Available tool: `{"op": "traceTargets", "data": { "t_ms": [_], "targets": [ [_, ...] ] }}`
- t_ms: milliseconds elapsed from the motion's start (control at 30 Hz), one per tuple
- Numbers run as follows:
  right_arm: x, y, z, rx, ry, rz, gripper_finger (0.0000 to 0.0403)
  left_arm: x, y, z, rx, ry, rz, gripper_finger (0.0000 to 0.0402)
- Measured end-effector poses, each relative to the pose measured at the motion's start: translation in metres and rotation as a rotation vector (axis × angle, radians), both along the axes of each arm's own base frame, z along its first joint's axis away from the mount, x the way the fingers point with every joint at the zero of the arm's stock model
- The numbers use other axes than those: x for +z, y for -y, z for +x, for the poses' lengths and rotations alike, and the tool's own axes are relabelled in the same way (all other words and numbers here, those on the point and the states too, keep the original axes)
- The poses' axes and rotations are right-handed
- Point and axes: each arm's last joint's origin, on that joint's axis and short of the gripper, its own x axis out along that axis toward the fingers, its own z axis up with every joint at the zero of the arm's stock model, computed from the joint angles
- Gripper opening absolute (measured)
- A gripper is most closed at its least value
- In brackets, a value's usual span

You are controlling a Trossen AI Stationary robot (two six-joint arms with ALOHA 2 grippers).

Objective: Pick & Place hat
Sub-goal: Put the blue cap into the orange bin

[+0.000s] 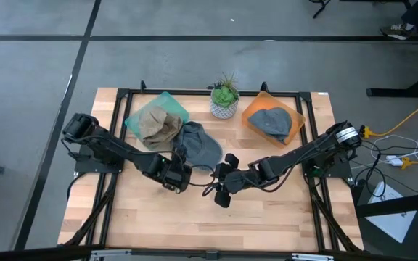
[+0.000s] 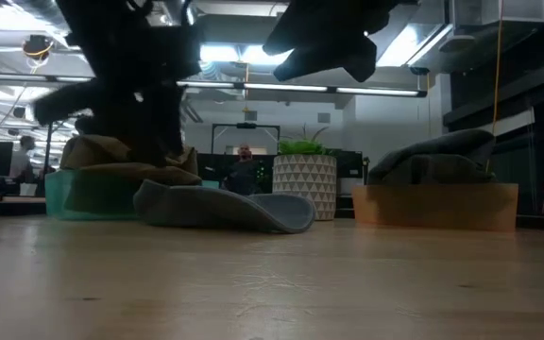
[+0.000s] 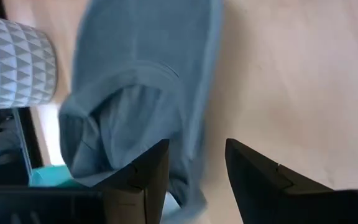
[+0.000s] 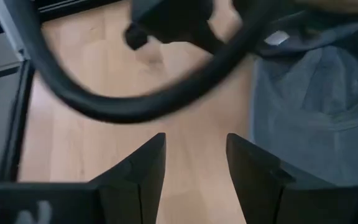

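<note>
High view: the blue hat (image 1: 199,145) lies on the table (image 1: 281,210), below the left hand (image 1: 181,168); the right hand (image 1: 222,186) is just beside its brim. Left wrist view: fingers (image 3: 142,180) spread, hat directly ahead, nothing pinched. Right wrist view: fingers (image 4: 135,174) spread over bare table, hat to the right.

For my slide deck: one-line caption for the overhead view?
Both open grippers, left and right, flank a blue-grey hat lying on the wooden table.
</note>
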Motion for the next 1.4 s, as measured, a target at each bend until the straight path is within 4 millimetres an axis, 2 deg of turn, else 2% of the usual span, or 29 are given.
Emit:
{"op": "traceTargets", "data": {
  "t_ms": [100, 200, 433, 667, 767, 900, 1067, 1267, 1400],
  "targets": [
    [0.006, 0.002, -0.006, -0.010, -0.019, 0.049, 0.0168, -0.007, -0.006, 0.007, -0.013, 0.034, -0.022, 0.0145],
    [0.011, 0.005, -0.016, -0.050, -0.067, 0.080, 0.0168, -0.020, -0.013, 0.007, -0.027, 0.031, -0.091, 0.0133],
    [0.022, 0.014, -0.037, -0.091, -0.149, 0.073, 0.0168, -0.036, -0.029, 0.001, 0.014, 0.020, -0.099, 0.0106],
    [0.020, 0.017, -0.041, -0.102, -0.197, 0.035, 0.0168, -0.043, -0.043, 0.003, 0.060, 0.076, -0.118, 0.0086],
    [0.019, 0.020, -0.041, -0.114, -0.201, 0.014, 0.0168, -0.043, -0.047, 0.003, 0.060, 0.071, -0.147, 0.0061],
    [0.023, 0.031, -0.041, -0.135, -0.204, 0.007, 0.0168, -0.032, -0.055, 0.003, 0.082, 0.115, -0.205, 0.0014],
    [0.036, 0.053, -0.045, -0.121, -0.191, -0.050, 0.0168, -0.003, -0.074, -0.002, 0.135, 0.235, -0.346, 0.0013],
    [0.055, 0.088, -0.050, -0.111, -0.155, -0.057, 0.0168, 0.037, -0.103, -0.019, 0.191, 0.399, -0.659, 0.0011],
    [0.062, 0.108, -0.049, -0.079, -0.120, 0.006, 0.0168, 0.063, -0.114, -0.035, 0.186, 0.492, -0.863, 0.0012]
  ]
}}
